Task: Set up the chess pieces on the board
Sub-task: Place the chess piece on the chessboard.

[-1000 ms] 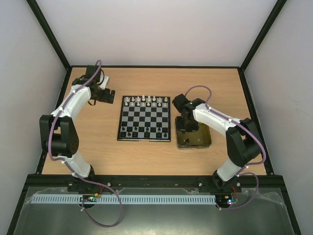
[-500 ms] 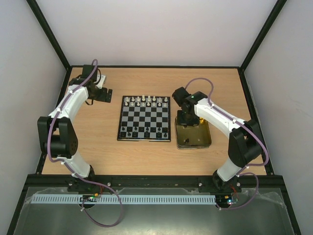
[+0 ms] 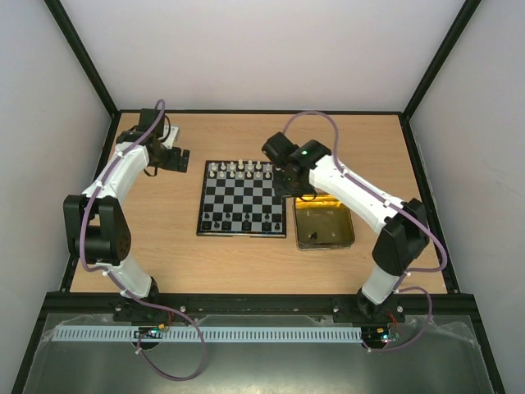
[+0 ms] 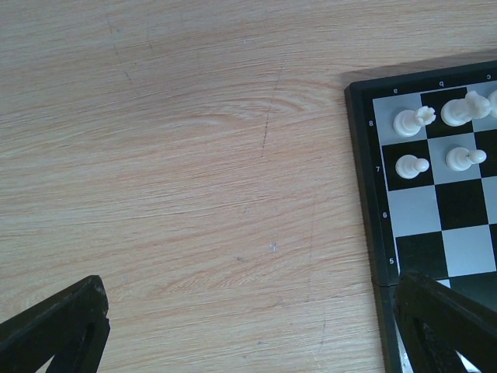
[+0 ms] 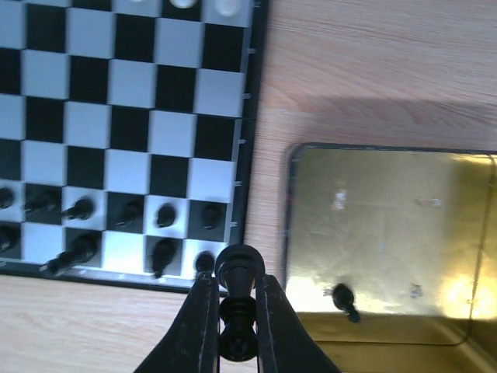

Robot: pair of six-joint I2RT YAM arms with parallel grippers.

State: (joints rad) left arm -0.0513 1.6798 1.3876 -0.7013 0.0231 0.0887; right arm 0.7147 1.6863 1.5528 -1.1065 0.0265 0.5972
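Right wrist: right jaws pinch glossy black chessman (image 5: 239, 269) w/ round flared top; left jaws spread.

I see a matt wood-grain table (image 4: 171, 171), faintly scratched. The board (image 5: 132, 109) is smooth with a slight sheen. The tin (image 5: 388, 210) is shiny brassy metal. The black chessman (image 5: 239, 268) is glossy; the white chessmen (image 4: 411, 122) look like smooth plastic.

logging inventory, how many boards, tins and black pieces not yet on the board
black and silvery-grey checked chessboard: 1
yellow-lined rectangular metal tin: 1
tiny black chessmen off the board: 2, one in the right jaws, one in the tin
total: 4
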